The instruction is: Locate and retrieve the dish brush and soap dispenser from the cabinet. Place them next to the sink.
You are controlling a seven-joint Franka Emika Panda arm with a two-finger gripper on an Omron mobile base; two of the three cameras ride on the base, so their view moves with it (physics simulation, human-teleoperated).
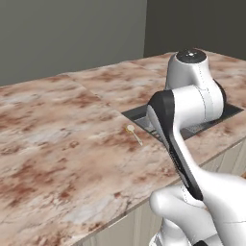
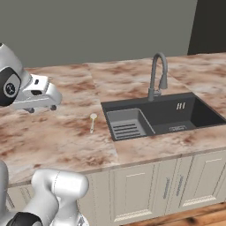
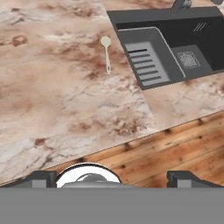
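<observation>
Nearest the cam in the hand view, two small dark finger tips (image 3: 37, 178) stand far apart at the bottom corners, so the gripper (image 3: 112, 179) is wide open w/ nothing between its fingers; it hangs above the near edge of the counter, over the brown wooden plank floor (image 3: 175, 153). From the right base view the white gripper (image 2: 42, 108) shows at the left, raised above the worktop and well apart from the brush. Brown-and-white marbled stone countertop (image 1: 57, 144) runs wide to the left of the basin. On it lies the tiny cream-white dish brush w/ round pale head and short thin handle (image 2: 92, 122), flat on the stone just left of the sink's left rim, near but not touching; head points to the far side, handle toward the near edge (image 3: 106, 53) (image 1: 133, 134). Sink is a black rectangular basin (image 2: 194, 112) sunk in the counter, w/ a grey slotted rack (image 2: 126, 126) in its left part and a grey gooseneck tap (image 2: 157, 75) at its far rim, spout curving over the basin. In the left base view the white arm w/ dark joints (image 1: 187, 120) covers most of the sink, only parts show on both sides of it. Cream panelled cupboard doors w/ slim metal handles (image 2: 176, 185) sit below the counter on the near side. Grey-green wall (image 2: 97, 26) stands behind the counter, far side
</observation>
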